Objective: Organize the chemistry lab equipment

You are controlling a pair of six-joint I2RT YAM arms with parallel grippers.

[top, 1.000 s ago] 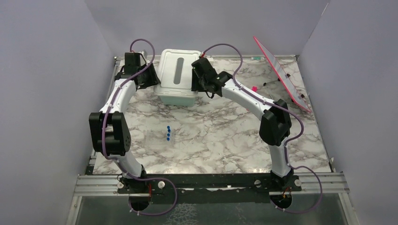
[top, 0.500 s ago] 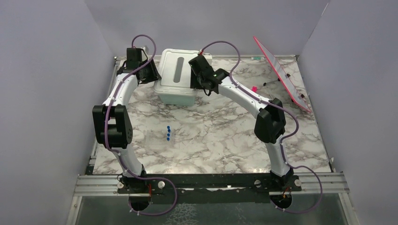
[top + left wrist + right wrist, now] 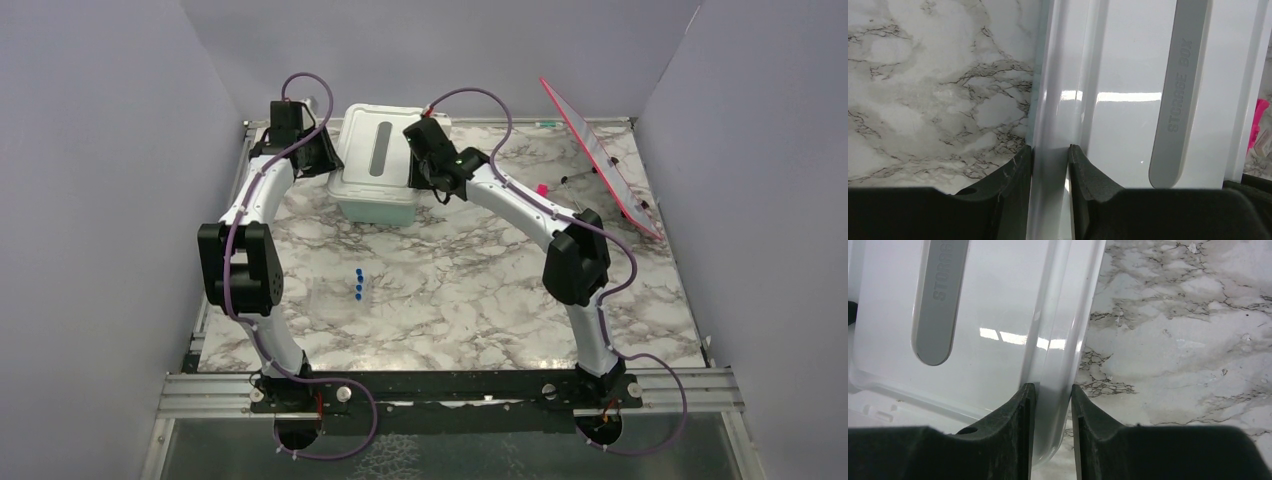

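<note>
The left hand [image 3: 1050,162] and right hand [image 3: 1053,399] clamp the storage box [image 3: 360,172] by its rims. The box has barely shifted and is still held.

Blocked at 12 o'clock by lidded tub [image 3: 378,165], its rims pinched at 9 by left gripper [image 3: 1049,150] and at 3 by right gripper [image 3: 1053,388]; open marble tabletop [image 3: 480,290] toward 6, broken only by blue-capped vials [image 3: 358,285]; hemmed at 2 by leaning pink strip [image 3: 600,155].

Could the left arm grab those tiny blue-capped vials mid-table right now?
Probably not yet: the left gripper is clamped on the rim of the white lid. Once freed, nothing stands between it and the blue-capped vials.
</note>
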